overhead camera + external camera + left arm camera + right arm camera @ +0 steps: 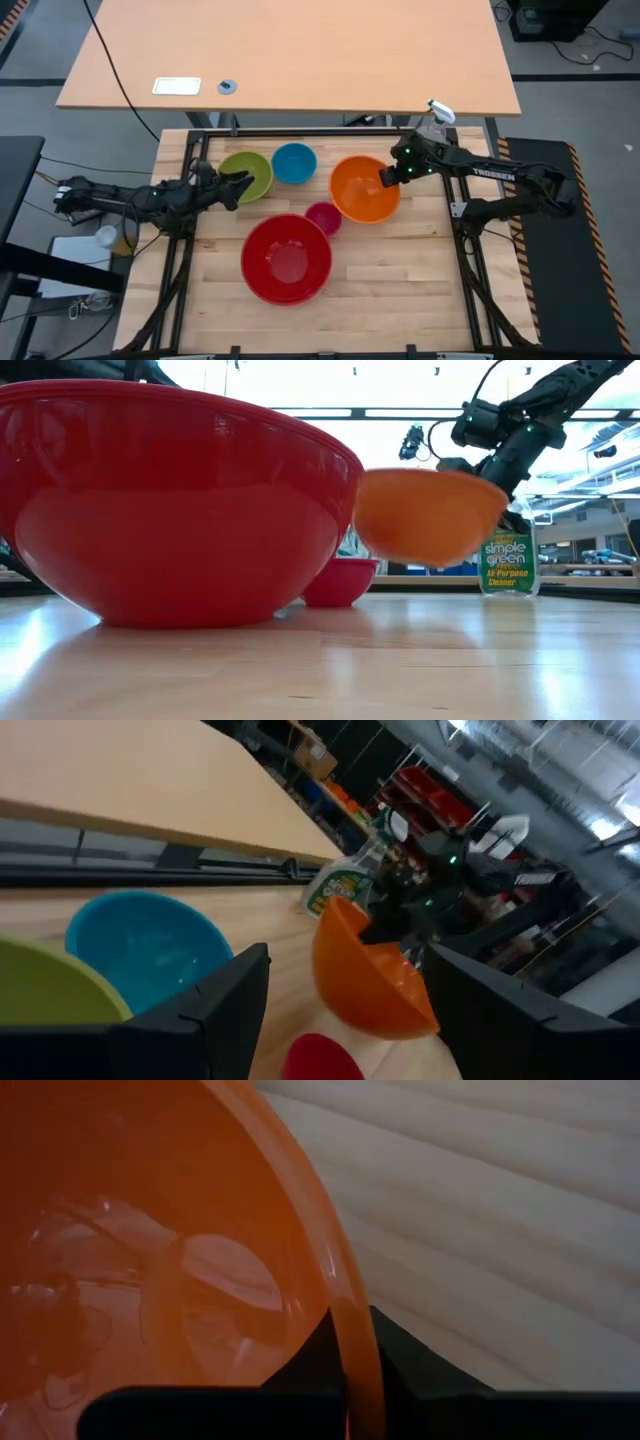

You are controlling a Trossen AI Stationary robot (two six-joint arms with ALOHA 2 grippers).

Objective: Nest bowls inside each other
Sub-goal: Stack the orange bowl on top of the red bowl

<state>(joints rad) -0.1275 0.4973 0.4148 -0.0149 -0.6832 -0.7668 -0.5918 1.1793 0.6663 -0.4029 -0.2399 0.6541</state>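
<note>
Five bowls are in view: the red bowl [286,258] near the front, the small pink bowl [322,217] behind it, and the green bowl [246,175] and blue bowl [294,163] at the back. These rest on their bases. The orange bowl [365,188] hangs above the table, with my right gripper [386,180] shut on it. My left gripper [240,187] stands open over the green bowl, pointing level toward the orange bowl [365,970], nothing between its fingers. My right gripper pinches the orange bowl's rim [352,1342] on the bowl's far right side, one finger inside the bowl and one outside. The fingers slant down from the table's right. The bowl [430,515] hangs clear of the table, mouth up and close to level.
A clear spray bottle [508,560] with a green label stands at the table's far right corner, just behind the orange bowl. Bare wood lies to the right of the red bowl and along the near edge. A larger desk [290,50] stands beyond the table.
</note>
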